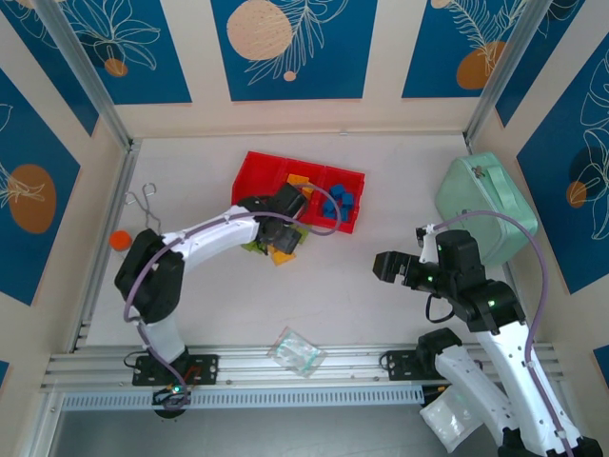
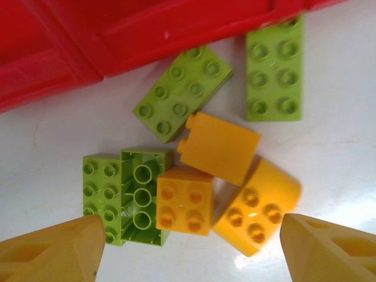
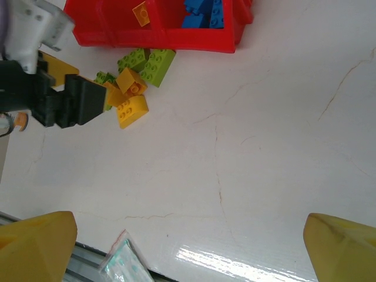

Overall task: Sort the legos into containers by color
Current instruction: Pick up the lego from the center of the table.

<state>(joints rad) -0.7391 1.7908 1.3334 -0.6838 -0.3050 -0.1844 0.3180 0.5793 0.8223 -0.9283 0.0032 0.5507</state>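
**Both pincers spread, loose bricks waiting beside the tray**

My left pincer [image 2: 188,261] hangs spread wide over the white surface [image 2: 329,153], and its blunt yellow fingertips [image 2: 56,249] grip nothing. Just ahead of the tips lies a tight cluster of glossy plastic legos.

- **Nearest:** an orange-yellow square brick [image 2: 185,200] with four studs.
- **To its right, touching it:** a rounded orange-yellow brick [image 2: 258,205] with a curved back.
- **Just beyond:** a smooth-faced orange-yellow block [image 2: 220,147] lying on its side.
- **To the left:** an overturned lime brick [image 2: 143,197] showing a hollow belly with three tubes, pressed against a studded lime brick [image 2: 97,191].
- **Farther ahead:** a tilted lime brick [image 2: 182,94] and a straight lime brick [image 2: 274,76], each with two rows of studs. The straight one has its far end at the low wall of the red tray [image 2: 147,35].

The tray is long, with three square compartments. Blue bricks [image 1: 343,202] fill the end compartment nearest my right pincer [image 3: 188,252]. Orange bricks lie in the middle one.

My right pincer stands fully spread with nothing between its fingers, well apart from the tray, over bare, faintly cracked surface. A mint-green rounded case [image 1: 485,205] sits close by it, and a crinkled clear bag [image 1: 297,350] lies at the near edge.
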